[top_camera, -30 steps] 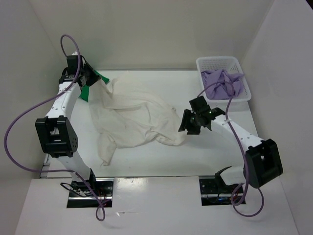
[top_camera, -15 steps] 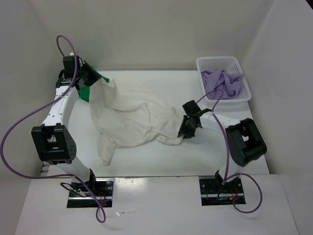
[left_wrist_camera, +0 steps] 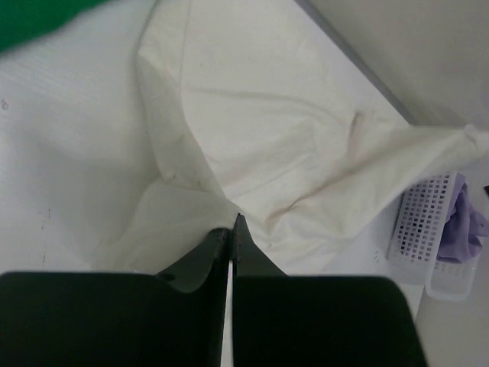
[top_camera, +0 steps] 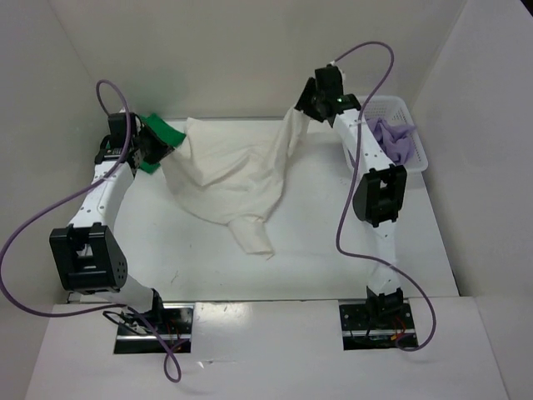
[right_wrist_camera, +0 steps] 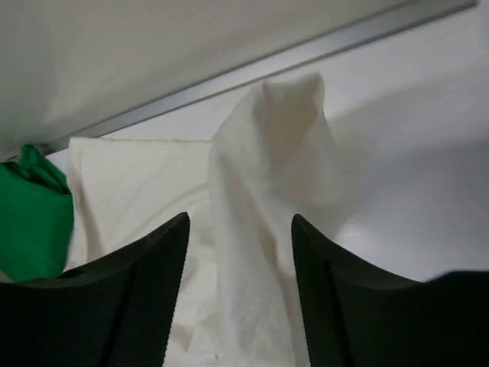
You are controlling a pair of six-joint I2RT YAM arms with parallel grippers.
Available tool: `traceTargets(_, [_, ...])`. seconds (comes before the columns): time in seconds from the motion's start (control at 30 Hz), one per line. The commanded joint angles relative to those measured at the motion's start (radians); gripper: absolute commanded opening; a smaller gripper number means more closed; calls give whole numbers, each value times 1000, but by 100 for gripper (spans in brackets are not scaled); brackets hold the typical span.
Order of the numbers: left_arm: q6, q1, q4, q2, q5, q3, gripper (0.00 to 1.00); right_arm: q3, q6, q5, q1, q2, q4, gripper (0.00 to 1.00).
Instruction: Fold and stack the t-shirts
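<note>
Cream-white t-shirt (top_camera: 229, 167) hangs stretched above the table (top_camera: 316, 250), back half, between both arms. We see the left gripper (left_wrist_camera: 231, 222) pinching its corner beside the green t-shirt (top_camera: 158, 133). The right gripper (right_wrist_camera: 241, 222) is raised, jaws spread with a cloth peak between them.

Robot lab bay: plain white walls (top_camera: 250, 50) box in the table (top_camera: 316, 258).

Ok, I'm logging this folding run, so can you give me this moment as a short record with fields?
cream-white shirt: stretched between both grippers, lower part trailing on the table
left gripper: shut on the shirt's left edge
right gripper: raised at the back, jaws apart with cloth between them; grip unclear
green shirt: back left, by the left gripper
lavender shirt: crumpled in the basket, back right
</note>
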Motion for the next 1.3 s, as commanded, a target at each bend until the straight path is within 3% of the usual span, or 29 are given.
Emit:
traceTargets(0.0, [-65, 7, 39, -38, 31, -58, 3, 189, -76, 17, 19, 62, -197, 64])
traceTargets(0.03, [-83, 7, 50, -48, 42, -72, 3, 175, -88, 17, 30, 44, -210, 66])
traceTargets(0.13, [-97, 7, 61, -48, 33, -103, 6, -85, -109, -4, 65, -130, -82, 67])
traceTargets(0.17, [-97, 7, 61, -48, 33, -113, 6, -272, -109, -41, 65, -183, -41, 67])
traceTargets(0.23, [-97, 29, 61, -48, 33, -114, 9, -439, -109, -84, 74, -270, 14, 62])
traceTargets(0.3, [-77, 39, 70, -48, 33, -143, 26, -645, -99, -140, 74, -371, 54, 48])
traceTargets(0.33, [-68, 39, 61, -48, 23, -143, 35, -770, -99, -159, 74, -404, 68, 35])
traceTargets(0.4, [-39, 59, 38, -70, -12, -172, 55, -880, -77, -185, 83, -502, 111, 22])
traceTargets(0.47, [1, 69, 21, -93, -59, -181, 69, -1004, -65, -211, 93, -578, 137, 22])
traceTargets(0.53, [27, 80, -14, -114, -137, -181, 91, -1075, -53, -223, 102, -611, 137, 22])
traceTargets(0.6, [47, 89, -36, -140, -182, -181, 97, -1104, -44, -223, 102, -633, 146, 22])
traceTargets(0.63, [47, 89, -36, -140, -203, -192, 97, -1113, -43, -223, 102, -633, 146, 22])
traceTargets(0.7, [37, 89, -36, -150, -217, -219, 88, -1126, -43, -234, 102, -633, 146, 22])
traceTargets(0.73, [36, 105, -36, -150, -231, -250, 81, -1126, -43, -234, 102, -633, 146, 19])
traceTargets(0.77, [36, 127, -27, -150, -231, -267, 68, -1135, -43, -243, 102, -633, 146, 19])
traceTargets(0.87, [14, 164, -5, -131, -231, -320, 48, -1135, -63, -253, 102, -633, 146, 13])
traceTargets(0.9, [13, 175, 6, -131, -222, -331, 38, -1135, -76, -253, 102, -633, 146, 12])
traceTargets(1.0, [1, 175, 6, -121, -201, -371, 27, -1135, -88, -262, 102, -633, 146, 11])
traceTargets(1.1, [79, 143, 36, -121, -164, -394, 45, -1135, -97, -262, 102, -610, 155, 9])
traceTargets(1.13, [96, 126, 27, -93, -150, -384, 61, -1135, -97, -262, 102, -610, 155, 12])
traceTargets(1.23, [159, 8, 9, -17, -193, -316, 78, -1115, -97, -271, 102, -582, 164, 32])
traceTargets(1.27, [170, -22, 9, 5, -243, -293, 86, -1106, -97, -271, 102, -562, 165, 46])
